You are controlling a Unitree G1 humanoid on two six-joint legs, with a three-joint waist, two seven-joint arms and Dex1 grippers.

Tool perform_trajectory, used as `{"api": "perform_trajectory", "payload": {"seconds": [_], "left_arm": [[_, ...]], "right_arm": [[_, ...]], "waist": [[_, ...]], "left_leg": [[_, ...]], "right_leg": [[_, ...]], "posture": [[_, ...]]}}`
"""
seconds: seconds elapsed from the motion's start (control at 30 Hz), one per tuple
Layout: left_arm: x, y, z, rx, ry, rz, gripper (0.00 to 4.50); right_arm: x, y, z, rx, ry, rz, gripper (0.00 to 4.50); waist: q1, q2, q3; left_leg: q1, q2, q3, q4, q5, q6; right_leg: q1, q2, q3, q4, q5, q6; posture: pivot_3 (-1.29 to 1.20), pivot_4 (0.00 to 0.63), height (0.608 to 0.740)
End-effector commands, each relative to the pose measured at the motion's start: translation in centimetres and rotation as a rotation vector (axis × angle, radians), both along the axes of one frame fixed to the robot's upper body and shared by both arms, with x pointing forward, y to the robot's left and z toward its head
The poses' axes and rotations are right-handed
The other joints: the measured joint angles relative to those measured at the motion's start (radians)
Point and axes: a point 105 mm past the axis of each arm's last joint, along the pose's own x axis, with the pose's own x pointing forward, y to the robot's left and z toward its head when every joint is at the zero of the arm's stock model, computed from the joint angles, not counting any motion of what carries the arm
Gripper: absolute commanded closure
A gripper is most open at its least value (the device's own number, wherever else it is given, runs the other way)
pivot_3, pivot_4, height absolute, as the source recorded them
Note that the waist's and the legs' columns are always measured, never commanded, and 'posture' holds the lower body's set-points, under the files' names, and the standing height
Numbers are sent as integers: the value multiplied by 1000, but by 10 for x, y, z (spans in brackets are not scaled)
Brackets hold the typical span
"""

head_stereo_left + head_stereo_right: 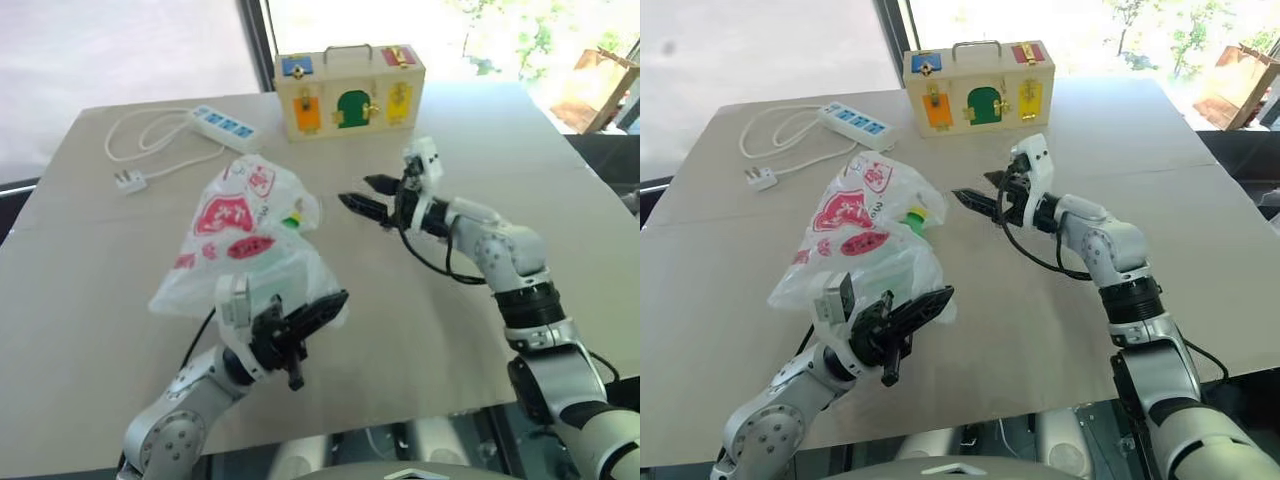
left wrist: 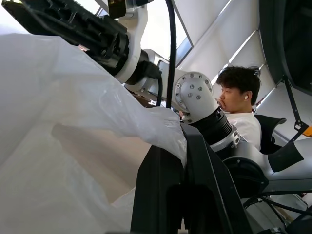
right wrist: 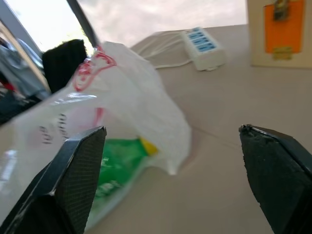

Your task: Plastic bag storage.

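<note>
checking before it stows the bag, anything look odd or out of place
One thing: the crinkly translucent white plastic bag with red print is not empty. Something green with a yellow end shows through its side, where it lies on the table.

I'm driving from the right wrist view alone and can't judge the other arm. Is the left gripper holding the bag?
Observer: Yes. The left gripper is shut on the near edge of the plastic bag; the left wrist view shows film pinched between its jaws.
Operator: How does my right gripper sit relative to the bag?
Observer: The right gripper hangs over the table beside the bag, jaws open and pointing at it, apart from the film.
Operator: Anything behind the bag I should know about?
Observer: A wooden box with coloured doors stands at the far edge, with a power strip and its cord beside it.
</note>
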Motion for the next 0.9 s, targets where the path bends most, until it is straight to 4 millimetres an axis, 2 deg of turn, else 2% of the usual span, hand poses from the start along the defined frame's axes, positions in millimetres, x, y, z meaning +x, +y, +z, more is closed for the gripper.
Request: {"api": "perform_trajectory", "payload": {"seconds": [0.03,0.2,0.37,0.53,0.57,0.6,0.7,0.83,0.9], "left_arm": [[-1,0,5,0,-24,-13,4500],[-2,-1,4,12,-24,-16,4500],[-3,0,4,13,-23,-8,4500],[-4,1,1,15,-18,14,4500],[-4,1,1,15,-18,17,4500],[-4,1,1,15,-18,19,4500],[-4,2,1,15,-20,25,4500],[-3,2,0,17,-21,27,4500],[-3,2,0,19,-21,27,4500]], "right_arm": [[1,20,-9,-110,-135,25,80],[-2,56,-11,-113,-157,117,80],[3,80,-13,-165,-201,137,80],[14,94,7,-112,-246,90,80],[18,94,11,-101,-262,62,603],[23,91,16,-82,-274,17,909],[41,79,33,-6,-289,-135,2497],[50,70,43,48,-286,-212,4486],[52,65,43,49,-294,-231,4486]], "waist": [[1,0,0],[2,0,0],[4,0,0],[4,0,0],[4,0,0],[4,0,0],[4,0,0],[4,0,0],[2,0,0]], "left_leg": [[0,2,0,0,0,0],[0,3,1,0,1,-2],[0,4,0,0,2,-3],[0,4,0,0,3,-6],[0,4,0,0,3,-7],[0,4,0,0,3,-7],[0,4,0,-1,4,-8],[0,4,0,-1,4,-8],[0,4,0,-1,4,-8]], "right_leg": [[0,1,0,0,1,-1],[0,3,0,0,2,-3],[0,3,0,0,2,-4],[-1,3,0,-1,2,-4],[-1,3,0,-1,2,-4],[-1,4,0,0,3,-4],[-1,4,0,0,3,-5],[-1,4,0,-1,3,-5],[-1,4,0,-1,3,-5]], "posture": [[0,150,740],[0,150,740],[0,150,740],[0,150,740],[0,150,740],[0,150,740],[0,150,740],[0,150,740],[0,150,740]]}}
